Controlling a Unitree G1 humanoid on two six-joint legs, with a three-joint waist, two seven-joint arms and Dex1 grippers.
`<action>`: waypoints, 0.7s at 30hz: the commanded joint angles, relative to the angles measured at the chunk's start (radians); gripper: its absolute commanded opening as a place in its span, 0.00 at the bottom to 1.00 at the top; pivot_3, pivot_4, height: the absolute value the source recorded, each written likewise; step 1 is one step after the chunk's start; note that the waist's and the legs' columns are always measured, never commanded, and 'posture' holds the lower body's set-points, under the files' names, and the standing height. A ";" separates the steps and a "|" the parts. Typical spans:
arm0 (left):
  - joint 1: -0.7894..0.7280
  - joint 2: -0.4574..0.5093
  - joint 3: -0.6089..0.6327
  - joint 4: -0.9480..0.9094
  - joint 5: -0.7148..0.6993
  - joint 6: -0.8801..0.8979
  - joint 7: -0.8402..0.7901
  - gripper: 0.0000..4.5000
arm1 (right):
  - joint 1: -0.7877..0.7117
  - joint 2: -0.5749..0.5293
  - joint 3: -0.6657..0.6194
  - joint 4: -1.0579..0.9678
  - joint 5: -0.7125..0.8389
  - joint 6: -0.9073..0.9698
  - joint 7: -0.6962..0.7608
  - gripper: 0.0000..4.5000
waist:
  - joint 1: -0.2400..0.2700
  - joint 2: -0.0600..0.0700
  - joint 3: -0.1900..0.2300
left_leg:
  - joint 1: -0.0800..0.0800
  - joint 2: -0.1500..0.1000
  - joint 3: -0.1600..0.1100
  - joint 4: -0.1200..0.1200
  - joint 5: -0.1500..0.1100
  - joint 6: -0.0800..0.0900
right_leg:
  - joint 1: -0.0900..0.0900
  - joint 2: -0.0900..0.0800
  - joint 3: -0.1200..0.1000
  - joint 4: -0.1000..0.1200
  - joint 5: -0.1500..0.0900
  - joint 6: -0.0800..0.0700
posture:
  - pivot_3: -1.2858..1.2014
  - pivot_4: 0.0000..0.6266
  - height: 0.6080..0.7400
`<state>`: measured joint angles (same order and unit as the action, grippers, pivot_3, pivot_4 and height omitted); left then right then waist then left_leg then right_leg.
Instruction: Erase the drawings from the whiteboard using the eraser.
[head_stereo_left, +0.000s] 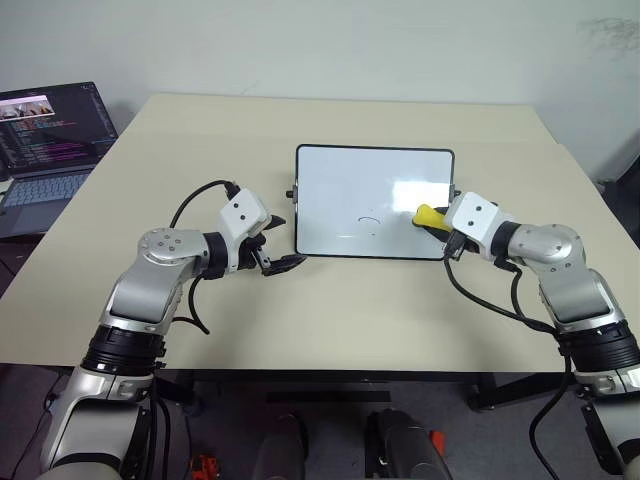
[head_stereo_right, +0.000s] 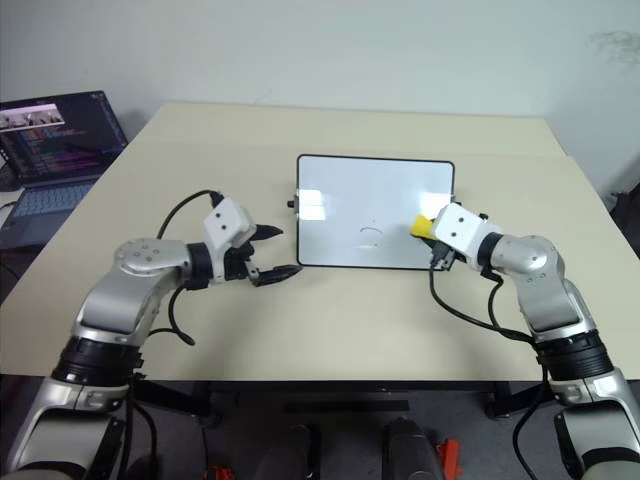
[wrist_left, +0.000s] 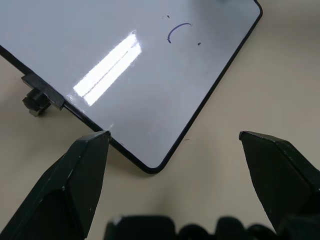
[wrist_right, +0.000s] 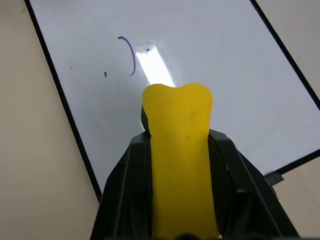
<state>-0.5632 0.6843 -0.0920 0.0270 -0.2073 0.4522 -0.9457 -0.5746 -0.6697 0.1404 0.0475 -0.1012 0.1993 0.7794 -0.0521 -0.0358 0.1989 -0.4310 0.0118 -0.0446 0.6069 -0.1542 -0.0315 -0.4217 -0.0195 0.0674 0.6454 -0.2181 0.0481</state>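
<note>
The whiteboard (head_stereo_left: 370, 195) lies flat on the table, black-framed, with a side knob (wrist_left: 36, 100). On its near middle the drawings (head_stereo_left: 369, 219) show as a small curved arc (wrist_right: 131, 55) and a couple of dots. My right gripper (head_stereo_left: 437, 222) is shut on the yellow eraser (wrist_right: 180, 150), whose tip hangs over the board's near right part, a short way from the arc. My left gripper (head_stereo_left: 282, 243) stands open at the board's near left corner (wrist_left: 152, 167), fingers (wrist_left: 80, 175) on either side of that corner.
An open laptop (head_stereo_left: 50, 140) with a lit screen sits at the far left, beside the table (head_stereo_left: 330, 320). Black cables trail from both wrists over the tabletop.
</note>
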 joint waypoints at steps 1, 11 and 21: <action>-0.021 0.004 0.027 -0.024 -0.006 -0.013 0.008 1.00 | -0.027 -0.002 -0.006 -0.003 -0.004 -0.028 -0.003 0.25 | 0.000 0.000 0.000 | 0.000 0.000 0.000 0.000 0.000 0.000 | 0.000 0.000 0.000 0.000 0.000 0.000 | 0.52 0.24 1.00; -0.033 0.006 0.028 -0.008 0.003 -0.032 0.010 1.00 | -0.040 0.013 -0.007 0.025 -0.010 -0.064 -0.015 0.25 | 0.000 0.000 0.000 | 0.000 0.000 0.000 0.000 0.000 0.000 | 0.000 0.000 0.000 0.000 0.000 0.000 | 0.52 0.24 1.00; -0.079 -0.015 0.037 0.015 -0.004 -0.059 0.036 1.00 | -0.053 0.015 -0.009 0.037 -0.006 -0.075 -0.014 0.25 | 0.001 0.000 0.000 | 0.000 0.000 0.000 0.000 0.000 0.000 | 0.000 0.000 0.000 0.000 0.000 0.000 | 0.52 0.24 1.00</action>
<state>-0.6130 0.6708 -0.0861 0.0596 -0.2031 0.4089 -0.9115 -0.6125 -0.6451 0.1432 0.0944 -0.1053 0.1426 0.7651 -0.0512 -0.0358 0.1989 -0.4311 0.0116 -0.0448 0.6071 -0.1542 -0.0315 -0.4215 -0.0195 0.0674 0.6456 -0.2178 0.0484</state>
